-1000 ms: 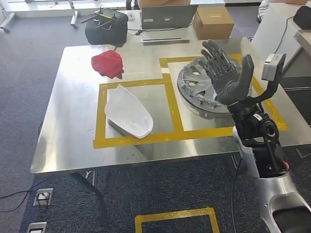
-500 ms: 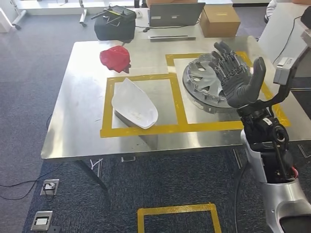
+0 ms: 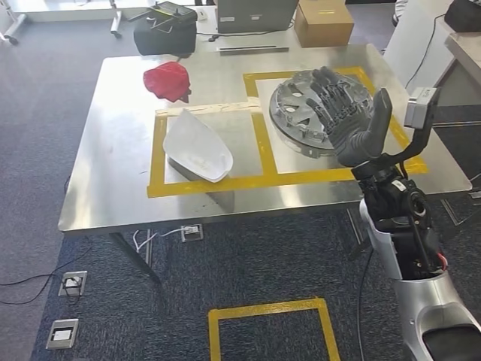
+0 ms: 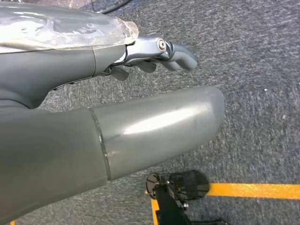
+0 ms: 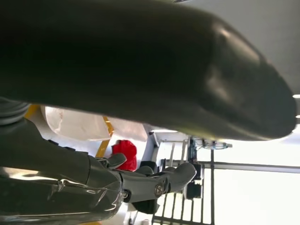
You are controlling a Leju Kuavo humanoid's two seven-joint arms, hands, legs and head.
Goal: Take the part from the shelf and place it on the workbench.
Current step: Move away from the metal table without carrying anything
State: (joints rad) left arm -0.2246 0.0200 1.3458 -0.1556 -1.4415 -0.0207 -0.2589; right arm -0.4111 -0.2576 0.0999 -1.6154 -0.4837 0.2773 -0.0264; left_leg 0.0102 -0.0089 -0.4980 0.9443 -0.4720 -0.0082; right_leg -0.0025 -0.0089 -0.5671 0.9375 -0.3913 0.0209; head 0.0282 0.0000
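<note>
The white part point(image 3: 197, 147), a boat-shaped shell, lies on the steel workbench point(image 3: 113, 173) inside the left yellow-taped square, left of centre frame; its long axis runs diagonally, upper left to lower right. The round wheel cover point(image 3: 294, 113) lies in the right square. The right hand point(image 3: 349, 120) is raised before it, fingers spread, holding nothing. The left hand point(image 4: 116, 122) hangs over carpet, fingers extended, empty.

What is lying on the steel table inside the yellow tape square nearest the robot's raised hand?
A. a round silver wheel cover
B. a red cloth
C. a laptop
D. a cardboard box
A. The round silver spoked wheel cover lies inside the right-hand yellow tape square on the steel table, partly behind the robot's raised right hand.
</note>
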